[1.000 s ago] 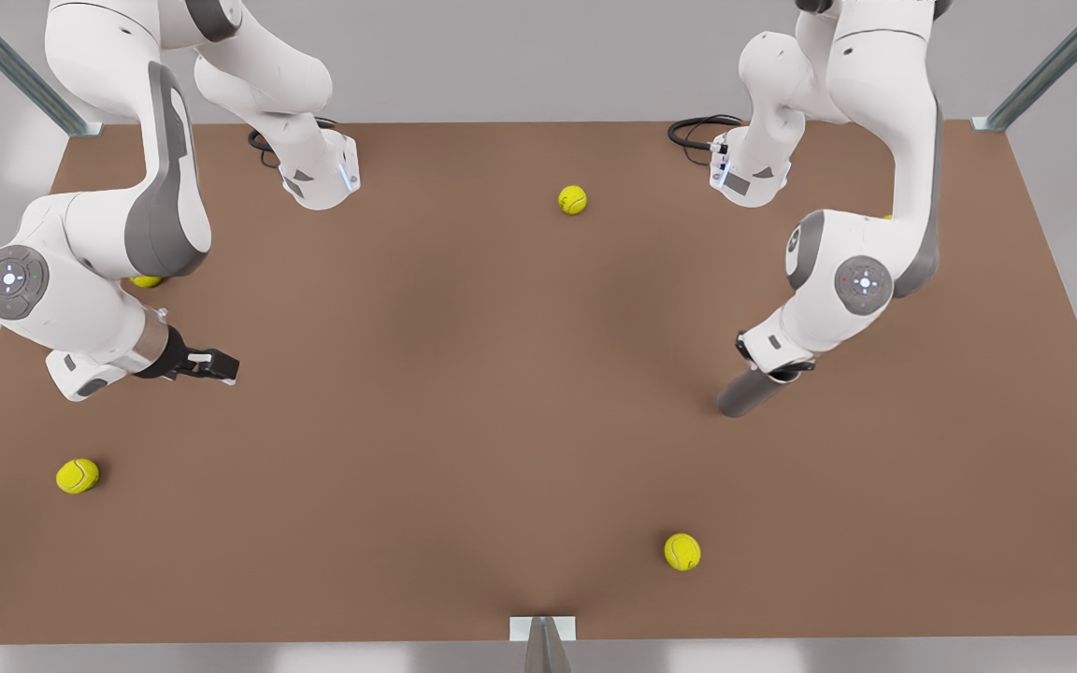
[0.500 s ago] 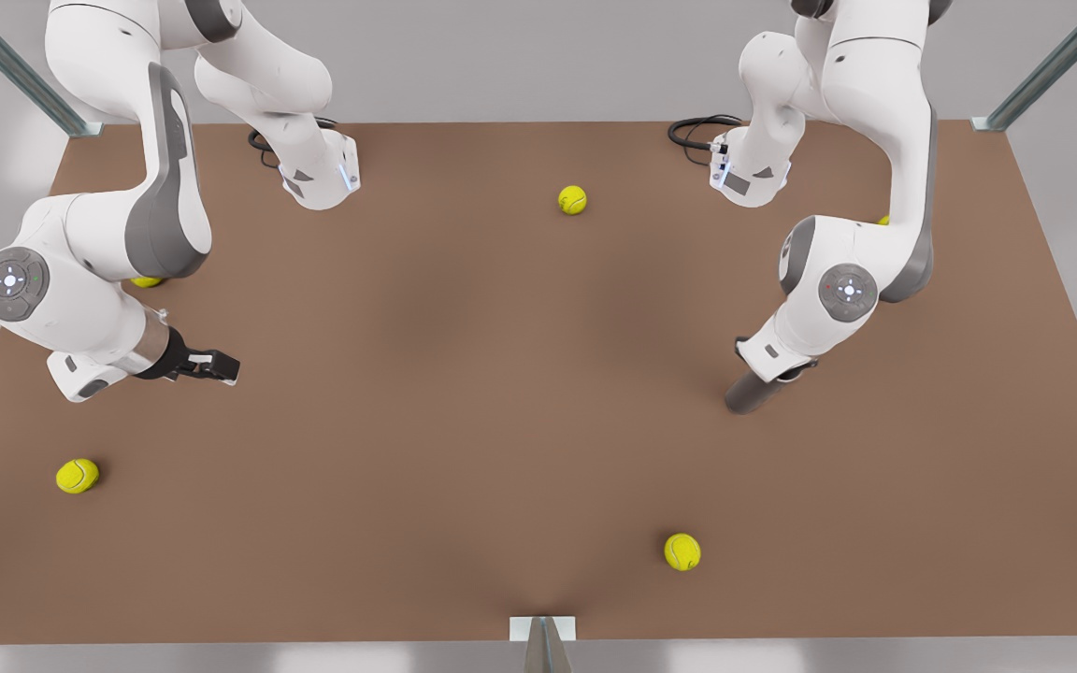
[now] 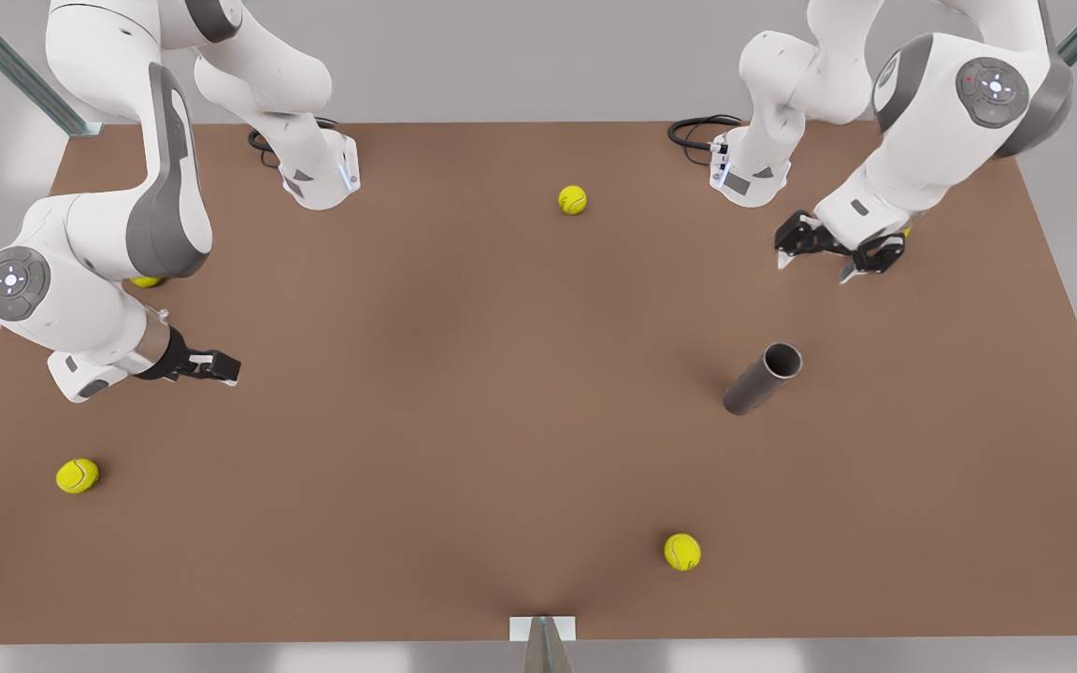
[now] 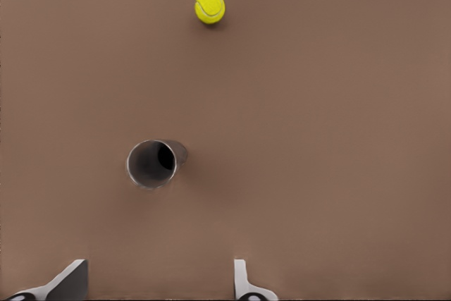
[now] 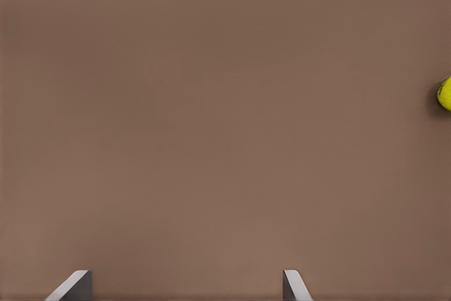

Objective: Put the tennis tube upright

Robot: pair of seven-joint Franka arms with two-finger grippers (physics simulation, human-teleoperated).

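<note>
The tennis tube [image 3: 760, 379] is a dark-grey hollow cylinder standing on end on the brown table [image 3: 464, 421], at the front view's right, open mouth up. Nothing holds it. In the left wrist view I look down into the tube's [image 4: 151, 163] silvery-rimmed mouth. My left gripper [image 3: 816, 269] hangs open above and behind the tube, well apart from it; its fingertips [image 4: 76, 273] are spread wide. At the front view's left, my right gripper [image 3: 223, 367] waits low over the table, open, with bare table between its fingertips [image 5: 290, 280].
Yellow-green tennis balls lie scattered: one at the back middle [image 3: 572, 199], one front left [image 3: 77, 475], one front right [image 3: 682, 551] [image 4: 210, 7], one half hidden behind the right arm [image 3: 146, 280]. The front left ball [image 5: 445, 93] sits at the right wrist view's edge. Arm bases and cables stand at the back.
My left gripper has let go of the tube, opened, and risen back toward the far side. The tube now stands free. The right arm has not moved.
</note>
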